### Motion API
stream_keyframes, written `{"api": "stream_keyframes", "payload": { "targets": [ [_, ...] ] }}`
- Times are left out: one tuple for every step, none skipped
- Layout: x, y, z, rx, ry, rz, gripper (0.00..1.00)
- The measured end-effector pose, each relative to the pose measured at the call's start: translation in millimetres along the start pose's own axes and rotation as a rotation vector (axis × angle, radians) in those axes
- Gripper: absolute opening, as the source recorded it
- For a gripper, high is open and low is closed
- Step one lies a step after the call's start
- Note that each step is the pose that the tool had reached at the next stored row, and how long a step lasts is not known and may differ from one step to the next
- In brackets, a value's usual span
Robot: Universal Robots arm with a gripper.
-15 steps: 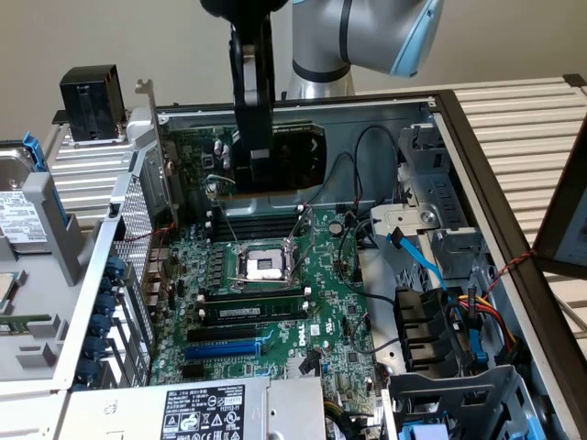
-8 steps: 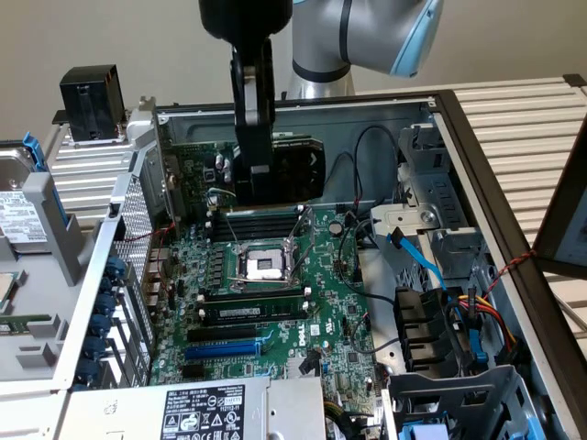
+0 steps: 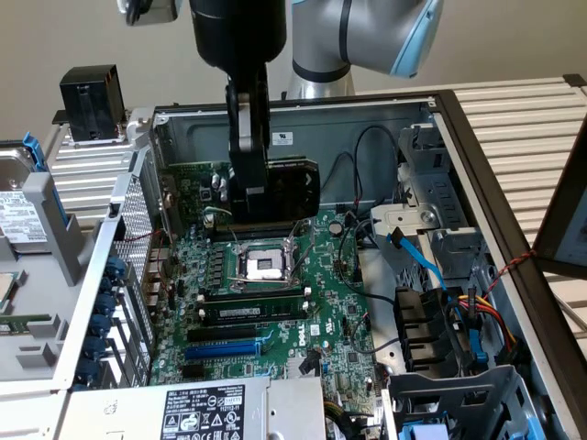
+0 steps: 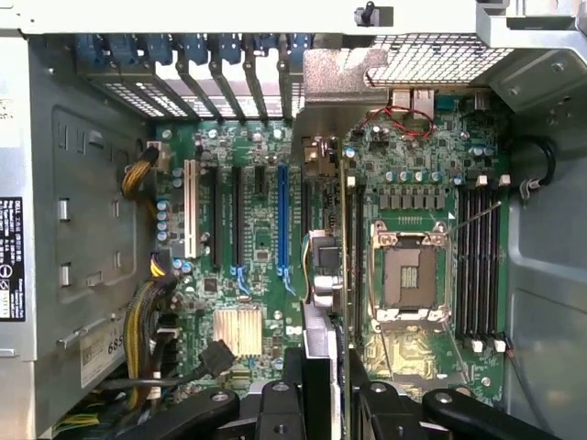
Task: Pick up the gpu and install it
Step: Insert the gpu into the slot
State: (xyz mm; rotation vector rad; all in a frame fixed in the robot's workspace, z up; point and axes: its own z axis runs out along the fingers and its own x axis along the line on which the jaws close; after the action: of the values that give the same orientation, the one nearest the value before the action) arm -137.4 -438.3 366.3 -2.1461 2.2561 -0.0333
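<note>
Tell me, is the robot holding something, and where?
Yes. Its fingers squeeze the small card with the black cover on both flat sides, near the middle.

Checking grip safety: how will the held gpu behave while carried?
The gpu looks rigid, a flat board with a shroud, so probably no flopping. Gripped near the middle by the gripper, it might pivot. Its exposed edge seems fragile if knocked against the motherboard.

Pale slatted counter (image 3: 523,128), open grey computer case (image 3: 193,137) lying on its side on it, black boxy unit (image 3: 90,103) standing at the exterior view's left
</note>
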Motion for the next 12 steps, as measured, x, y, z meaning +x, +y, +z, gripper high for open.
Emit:
{"api": "stream_keyframes", "payload": {
  "targets": [
    [2.5, 0.4, 2.0, 0.0000, -0.0001, 0.000, 0.28],
    [5.1, 0.7, 3.7, 0.0000, -0.0001, 0.000, 0.28],
    [8.2, 1.2, 5.5, 0.0000, -0.0001, 0.000, 0.28],
    [10.7, 1.6, 6.9, -0.0006, -0.0002, 0.000, 0.28],
    [12.9, 2.0, 8.3, -0.0019, 0.0000, 0.000, 0.28],
    [14.3, 2.8, 10.0, -0.0028, 0.0000, 0.000, 0.28],
    [14.8, 3.9, 11.9, -0.0031, -0.0002, 0.001, 0.28],
    [15.1, 5.1, 13.6, -0.0036, 0.0001, 0.002, 0.28],
    [15.5, 6.3, 15.4, -0.0039, 0.0000, 0.002, 0.28],
    [15.8, 7.5, 17.1, -0.0047, 0.0001, 0.003, 0.28],
    [16.1, 8.9, 19.0, -0.0067, 0.0002, 0.003, 0.28],
    [16.2, 10.0, 20.4, -0.0101, 0.0005, 0.003, 0.28]
  ]
}}
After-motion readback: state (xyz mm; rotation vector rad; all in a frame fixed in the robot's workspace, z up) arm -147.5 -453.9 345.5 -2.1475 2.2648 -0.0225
